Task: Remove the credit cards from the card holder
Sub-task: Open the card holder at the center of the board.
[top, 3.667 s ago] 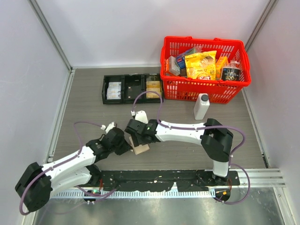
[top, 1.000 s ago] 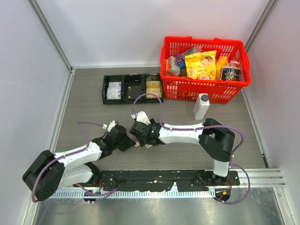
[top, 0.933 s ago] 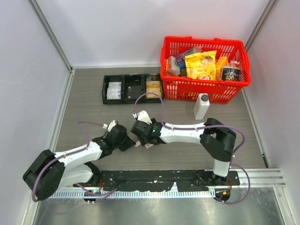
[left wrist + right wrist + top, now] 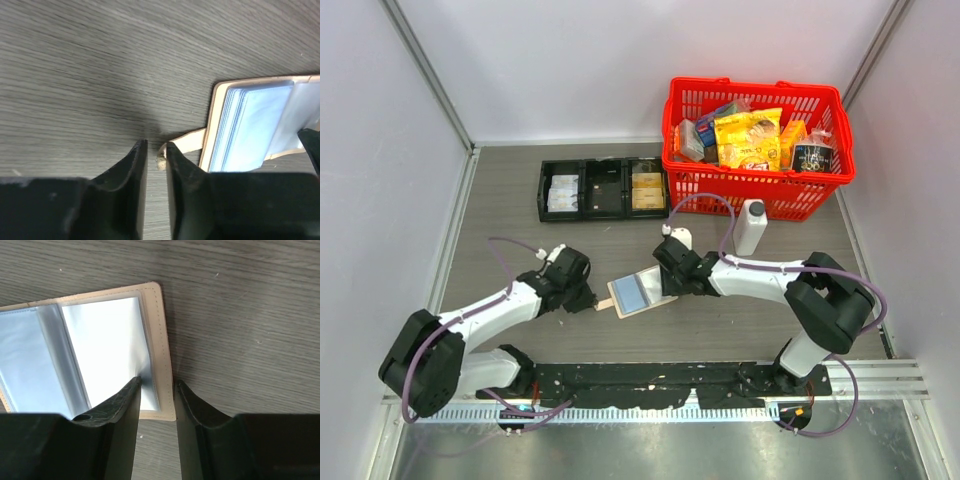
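The job looked barely begun: the card holder (image 4: 640,293) lay spread open and flat on the grey wood-grain table (image 4: 510,240), just below the middle of the overhead view, but no credit cards showed anywhere outside it, so every card was yet to be drawn. Whether any sat in the sleeves could not be told. The left gripper (image 4: 593,301) sat at the holder's left edge, its dark fingers (image 4: 135,170) parted by a slim gap; the tip of the little snap tab (image 4: 187,141) lay in that gap against one finger, apparently not pinched. The right gripper (image 4: 666,290) stood at the holder's right edge, one finger (image 4: 122,405) resting on the shiny inner sleeve and the other on the table just outside, the stitched border between them; whether they squeezed that border could not be told. The holder was a thin rectangle with rounded corners, tan and leather-like around the rim. Its inside was glossy pale blue-grey plastic, layered in several leaves stacked like pages on the left half, slick and reflective, likely awkward to get a fingertip under.
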Available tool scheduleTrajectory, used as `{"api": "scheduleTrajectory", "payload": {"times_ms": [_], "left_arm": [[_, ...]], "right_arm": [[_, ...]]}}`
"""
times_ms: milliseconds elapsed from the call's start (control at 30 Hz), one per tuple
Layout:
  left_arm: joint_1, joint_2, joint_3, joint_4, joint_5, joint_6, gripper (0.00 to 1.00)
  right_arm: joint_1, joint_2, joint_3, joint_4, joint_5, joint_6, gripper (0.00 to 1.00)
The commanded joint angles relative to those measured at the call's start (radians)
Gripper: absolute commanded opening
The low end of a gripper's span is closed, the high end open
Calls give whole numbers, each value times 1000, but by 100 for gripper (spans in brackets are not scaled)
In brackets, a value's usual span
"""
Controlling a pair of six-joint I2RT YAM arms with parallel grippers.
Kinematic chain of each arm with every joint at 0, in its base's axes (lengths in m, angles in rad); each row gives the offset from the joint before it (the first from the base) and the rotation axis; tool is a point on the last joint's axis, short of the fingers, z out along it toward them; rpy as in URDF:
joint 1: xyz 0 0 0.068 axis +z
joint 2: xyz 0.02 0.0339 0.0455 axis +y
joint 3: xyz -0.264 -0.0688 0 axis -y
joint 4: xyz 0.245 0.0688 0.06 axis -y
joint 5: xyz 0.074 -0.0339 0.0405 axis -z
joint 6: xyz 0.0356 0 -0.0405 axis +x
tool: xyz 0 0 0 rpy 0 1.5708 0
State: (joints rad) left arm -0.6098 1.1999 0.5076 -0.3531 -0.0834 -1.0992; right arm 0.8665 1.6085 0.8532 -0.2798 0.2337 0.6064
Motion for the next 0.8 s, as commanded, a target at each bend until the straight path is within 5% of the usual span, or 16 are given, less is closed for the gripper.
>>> {"api": "scheduleTrajectory", "payload": {"times_ms": [0, 200, 433, 767], "left_arm": [[13, -20, 112, -176, -70, 90, 32], [12, -128, 196, -239, -27, 79, 57], [12, -129, 163, -66, 140, -13, 60], [10, 96, 170, 95, 214, -45, 61]], "right_arm": [[0, 2, -22, 54, -23, 79, 38], [0, 2, -43, 88, -31, 128, 36], [0, -1, -68, 108, -22, 151, 33], [0, -4, -80, 122, -22, 162, 33]]}}
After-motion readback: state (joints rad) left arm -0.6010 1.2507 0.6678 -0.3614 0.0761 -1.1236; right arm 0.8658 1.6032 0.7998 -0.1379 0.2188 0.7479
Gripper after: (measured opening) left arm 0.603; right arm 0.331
